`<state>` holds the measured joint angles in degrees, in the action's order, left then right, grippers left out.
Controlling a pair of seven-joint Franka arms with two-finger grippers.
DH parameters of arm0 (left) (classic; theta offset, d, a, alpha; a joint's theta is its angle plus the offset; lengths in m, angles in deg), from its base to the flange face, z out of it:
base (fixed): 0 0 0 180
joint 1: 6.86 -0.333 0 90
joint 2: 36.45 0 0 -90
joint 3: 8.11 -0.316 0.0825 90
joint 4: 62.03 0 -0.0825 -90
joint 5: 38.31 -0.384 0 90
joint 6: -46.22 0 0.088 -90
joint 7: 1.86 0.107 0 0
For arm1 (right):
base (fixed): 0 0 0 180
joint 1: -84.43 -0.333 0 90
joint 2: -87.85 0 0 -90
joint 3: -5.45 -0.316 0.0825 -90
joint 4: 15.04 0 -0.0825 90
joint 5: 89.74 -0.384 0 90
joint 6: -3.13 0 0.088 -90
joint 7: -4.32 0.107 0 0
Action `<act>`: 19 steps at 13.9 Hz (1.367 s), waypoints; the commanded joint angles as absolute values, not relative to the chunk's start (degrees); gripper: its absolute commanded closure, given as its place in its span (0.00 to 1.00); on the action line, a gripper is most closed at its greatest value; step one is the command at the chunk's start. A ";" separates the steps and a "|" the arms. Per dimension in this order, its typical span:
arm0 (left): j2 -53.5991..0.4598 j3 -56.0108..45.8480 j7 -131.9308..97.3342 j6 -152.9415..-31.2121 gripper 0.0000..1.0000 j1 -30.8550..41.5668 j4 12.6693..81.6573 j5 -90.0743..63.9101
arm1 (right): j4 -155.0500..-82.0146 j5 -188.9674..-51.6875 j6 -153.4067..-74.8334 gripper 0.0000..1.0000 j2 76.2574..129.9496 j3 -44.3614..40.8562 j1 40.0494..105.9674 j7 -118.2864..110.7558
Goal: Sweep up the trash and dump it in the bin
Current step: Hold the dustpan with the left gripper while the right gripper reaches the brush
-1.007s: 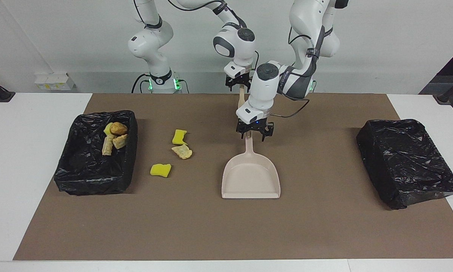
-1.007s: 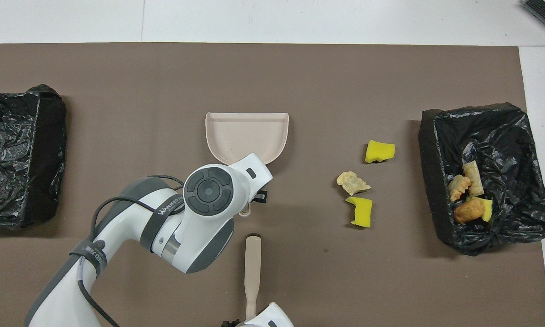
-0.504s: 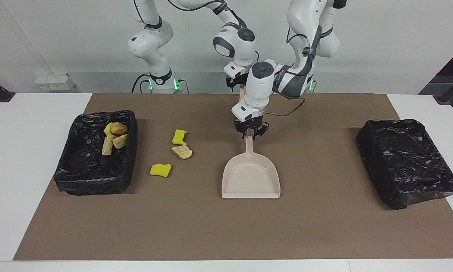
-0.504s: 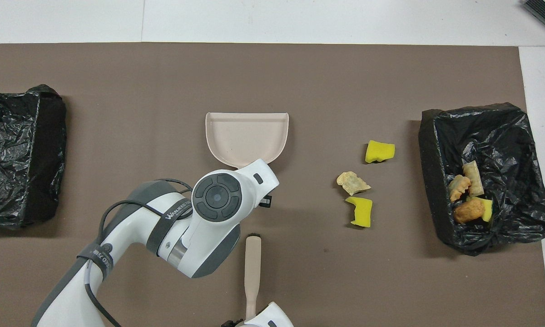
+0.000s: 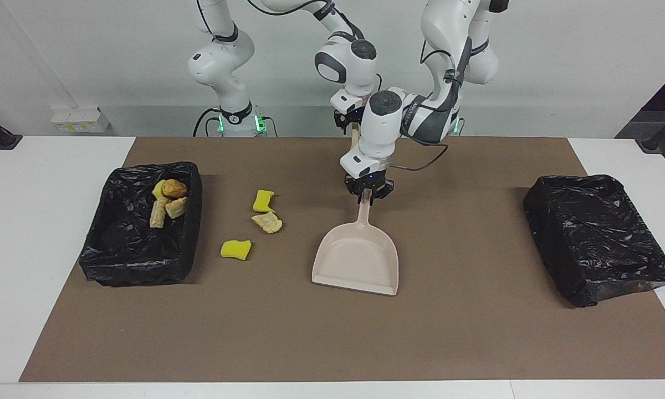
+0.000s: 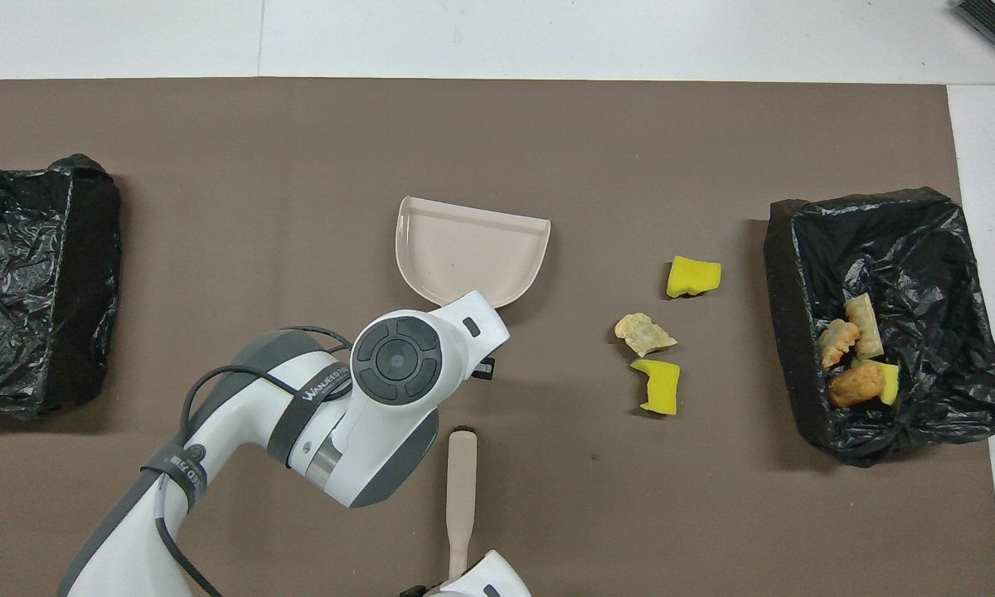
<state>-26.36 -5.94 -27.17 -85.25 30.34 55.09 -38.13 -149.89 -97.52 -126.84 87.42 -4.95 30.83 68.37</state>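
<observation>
My left gripper is shut on the handle of the beige dustpan, whose pan rests on the brown mat, turned a little toward the right arm's end. Seen from overhead, the left wrist hides that grip above the dustpan. My right gripper sits at the handle end of the beige brush, close to the robots. Three trash scraps lie on the mat: a yellow sponge chunk, a bread piece and another sponge chunk. Several more scraps lie in the bin.
The bin with scraps, lined in black plastic, stands at the right arm's end of the table. A second black-lined bin stands at the left arm's end. The brown mat covers most of the white table.
My left gripper closed on the dustpan handle and swung the pan toward the right arm's end. The right gripper stayed at the brush, and the scraps have not moved.
</observation>
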 commanded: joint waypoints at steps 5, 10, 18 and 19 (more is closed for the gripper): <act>-27.05 -6.79 -27.43 -84.13 1.00 31.55 55.92 -39.18 | -146.53 -95.01 -122.21 0.57 88.90 -4.84 31.43 68.74; -27.40 -6.88 -27.61 -82.54 1.00 31.90 55.91 -40.85 | -144.42 -94.92 -121.94 0.78 89.87 -4.75 31.44 68.83; -29.25 -6.97 -27.87 -76.75 1.00 31.11 54.51 -41.29 | -143.28 -92.99 -121.68 1.00 89.43 -4.66 31.78 63.68; -29.33 -7.05 -27.87 -76.48 1.00 31.11 54.51 -41.29 | -142.58 -93.08 -119.76 1.00 88.74 -4.66 33.18 60.43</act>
<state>-27.90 -6.33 -27.18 -78.75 30.56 54.56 -40.01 -144.71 -93.88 -122.74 89.22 -4.60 30.99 65.50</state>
